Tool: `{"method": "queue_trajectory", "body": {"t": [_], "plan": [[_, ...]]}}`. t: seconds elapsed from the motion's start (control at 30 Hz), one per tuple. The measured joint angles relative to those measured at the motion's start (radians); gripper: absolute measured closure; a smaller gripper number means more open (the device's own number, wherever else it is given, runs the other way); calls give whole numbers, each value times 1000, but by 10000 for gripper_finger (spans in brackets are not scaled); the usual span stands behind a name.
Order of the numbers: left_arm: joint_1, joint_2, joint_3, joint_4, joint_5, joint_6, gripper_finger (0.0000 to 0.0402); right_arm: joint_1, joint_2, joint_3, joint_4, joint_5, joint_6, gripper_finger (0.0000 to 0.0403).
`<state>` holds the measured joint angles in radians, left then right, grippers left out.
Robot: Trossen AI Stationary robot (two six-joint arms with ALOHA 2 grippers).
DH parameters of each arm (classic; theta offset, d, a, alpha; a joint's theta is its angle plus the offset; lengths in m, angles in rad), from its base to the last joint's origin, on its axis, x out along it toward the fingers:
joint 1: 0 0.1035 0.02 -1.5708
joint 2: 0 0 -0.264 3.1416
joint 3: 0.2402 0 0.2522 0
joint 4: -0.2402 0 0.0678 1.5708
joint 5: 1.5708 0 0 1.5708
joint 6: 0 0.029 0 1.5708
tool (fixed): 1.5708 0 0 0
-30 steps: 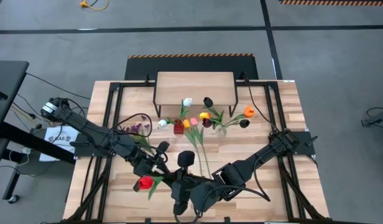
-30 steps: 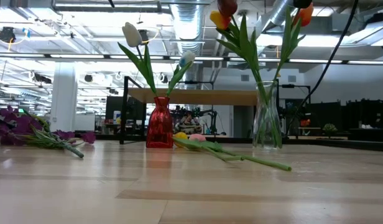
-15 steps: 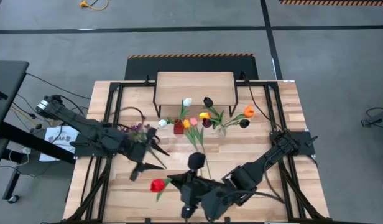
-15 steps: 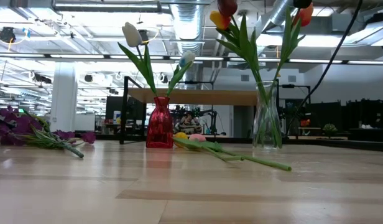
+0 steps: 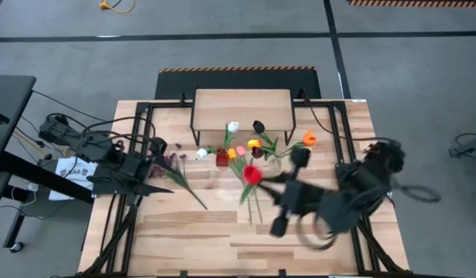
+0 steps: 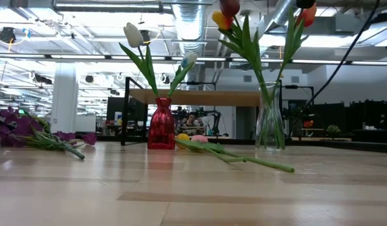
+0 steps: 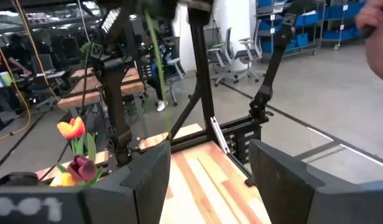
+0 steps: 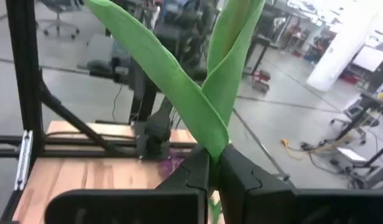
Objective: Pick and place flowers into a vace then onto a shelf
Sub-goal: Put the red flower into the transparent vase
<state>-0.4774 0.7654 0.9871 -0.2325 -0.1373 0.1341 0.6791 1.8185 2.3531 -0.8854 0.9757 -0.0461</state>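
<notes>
Your right gripper (image 8: 211, 167) is clenched on the stem of a red tulip (image 5: 253, 175), carried above the table's middle, just short of the clear vase (image 6: 269, 124) and red vase (image 6: 160, 123) near the far edge by the shelf (image 5: 242, 107). Risk: the long stem could sweep the crowded vases and tip one. Your left gripper (image 7: 207, 171) waits released over the left edge. The carried bloom is motion-blurred; the low view misses both arms.
</notes>
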Motion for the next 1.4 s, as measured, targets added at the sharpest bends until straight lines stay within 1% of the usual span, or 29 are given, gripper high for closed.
{"method": "queue_trajectory", "body": {"t": [0.1, 0.2, 0.3, 0.4, 0.5, 0.57, 0.63, 0.73, 0.8, 0.83, 0.93, 1.03, 1.13, 1.2, 1.3, 1.4], "plan": [[0, -23, 0, -36, -1, 5, 194, -5, -61, 0, -3, -1, -37, 392], [0, -34, 0, -94, -7, 20, 194, -22, -122, 0, -44, 2, -46, 391], [0, -32, -2, -131, -8, 20, 194, -36, -175, 0, -118, 32, -45, 392], [0, -33, -2, -122, -9, 13, 194, -59, -221, 0, -219, 36, -24, 392], [0, -33, -2, -96, -9, 29, 194, -87, -253, 0, -309, 2, -18, 392], [0, -38, -2, -82, -7, 30, 194, -112, -268, 0, -346, -43, -41, 392], [0, -45, -2, -79, -2, 32, 194, -149, -282, 0, -352, -140, -104, 392], [0, -47, -2, -82, -2, 33, 194, -224, -302, 0, -331, -349, -224, 392], [0, -46, -2, -84, 0, 33, 194, -285, -317, -1, -301, -440, -293, 394], [0, -46, -2, -84, 3, 33, 194, -319, -326, -1, -294, -486, -318, 396], [0, -46, -2, -88, 32, 33, 194, -445, -366, -23, -271, -672, -383, 398], [0, -46, -2, -91, 45, 28, 194, -578, -417, -88, -240, -837, -416, 398], [0, -46, -2, -91, 45, 23, 194, -703, -488, -214, -195, -982, -450, 398], [0, -46, -2, -90, 42, 18, 194, -779, -552, -334, -116, -1081, -480, 398], [0, -46, -2, -86, 21, 17, 194, -883, -670, -530, 30, -1165, -511, 399], [0, -46, -2, -86, 18, 17, 194, -990, -788, -729, 179, -1242, -509, 398]]}}
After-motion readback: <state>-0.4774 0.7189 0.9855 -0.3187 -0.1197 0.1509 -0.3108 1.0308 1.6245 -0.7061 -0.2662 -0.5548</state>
